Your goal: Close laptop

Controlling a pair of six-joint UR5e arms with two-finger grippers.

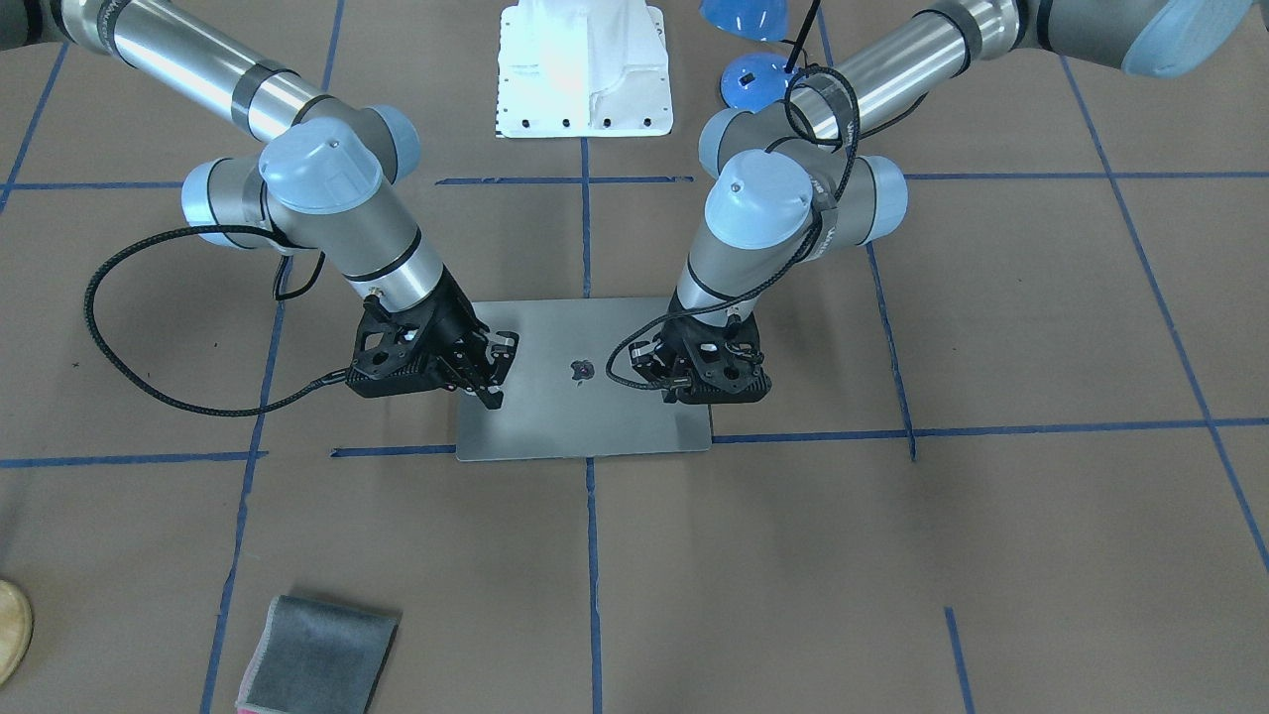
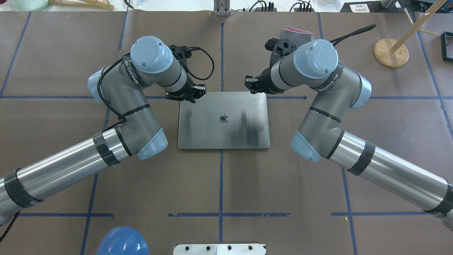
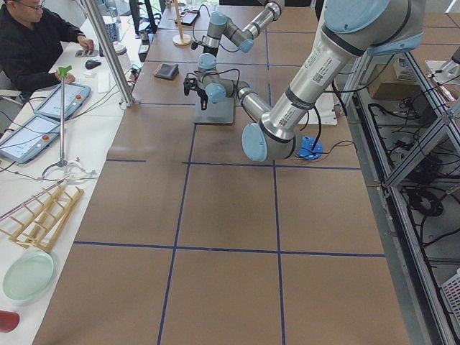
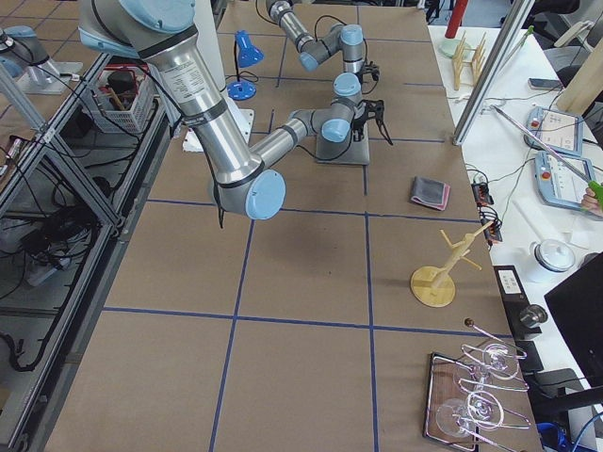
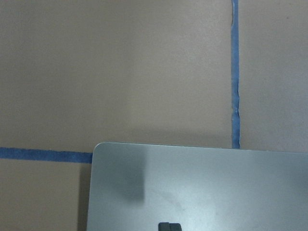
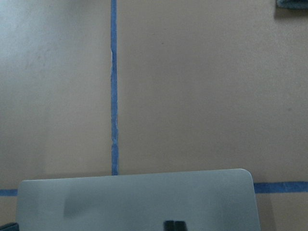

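The space-grey laptop (image 1: 585, 421) lies shut and flat on the table, with the apple logo up; it also shows in the overhead view (image 2: 223, 132). My left gripper (image 2: 194, 96) hangs over the lid's far left corner, fingers together, and shows in the front view (image 1: 684, 382). My right gripper (image 2: 252, 86) hangs over the far right corner, also shut, and shows in the front view (image 1: 493, 392). Each wrist view shows the lid (image 5: 216, 187) (image 6: 134, 197) with one dark tip at the bottom edge. They do not touch the lid.
A folded grey cloth with a pink edge (image 1: 317, 659) lies on the operators' side, partly hidden behind my right arm in the overhead view (image 2: 295, 32). A wooden stand (image 2: 391, 52) is at the far right. A blue lamp (image 1: 749, 79) and a white base (image 1: 585, 69) sit near the robot.
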